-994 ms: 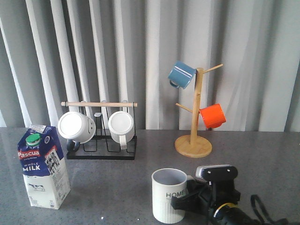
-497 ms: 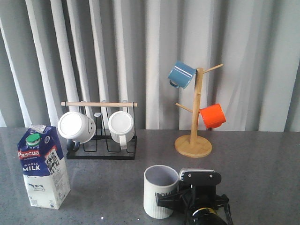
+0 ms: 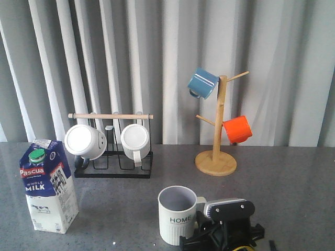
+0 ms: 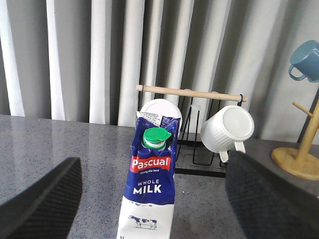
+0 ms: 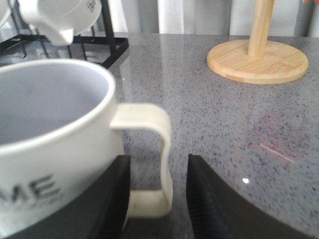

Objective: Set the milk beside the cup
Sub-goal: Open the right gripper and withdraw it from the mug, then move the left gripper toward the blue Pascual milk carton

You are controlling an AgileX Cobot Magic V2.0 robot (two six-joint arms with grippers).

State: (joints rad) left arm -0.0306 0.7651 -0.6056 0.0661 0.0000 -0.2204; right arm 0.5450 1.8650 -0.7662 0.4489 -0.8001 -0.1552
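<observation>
We see the blue and white gable-top milk carton (image 3: 48, 184) with its green round cap standing upright on the grey speckled table (image 3: 293, 183) at the left, well apart from the cream-white ribbed mug printed "HOME" (image 3: 178, 214), which stands upright near the front centre. Our right gripper (image 3: 207, 238) sits low just beside that mug on its handle side; in the right wrist view its two dark fingers (image 5: 112, 199) straddle the squarish handle of the mug (image 5: 60, 144), one on each side, close to it but with a sliver of space showing, so the jaws look narrowly parted rather than clamped. Our left gripper (image 4: 149, 199) faces the carton (image 4: 149, 184) from a distance, its fingers (image 4: 42, 199) spread wide at either edge of the view and touching nothing. Behind the carton a black wire rack with a wooden bar (image 3: 112, 151) holds two plain white mugs (image 3: 85, 141) on their sides. To the right, a wooden mug tree (image 3: 217, 151) carries a blue mug (image 3: 202, 82) and an orange mug (image 3: 237, 129).
</observation>
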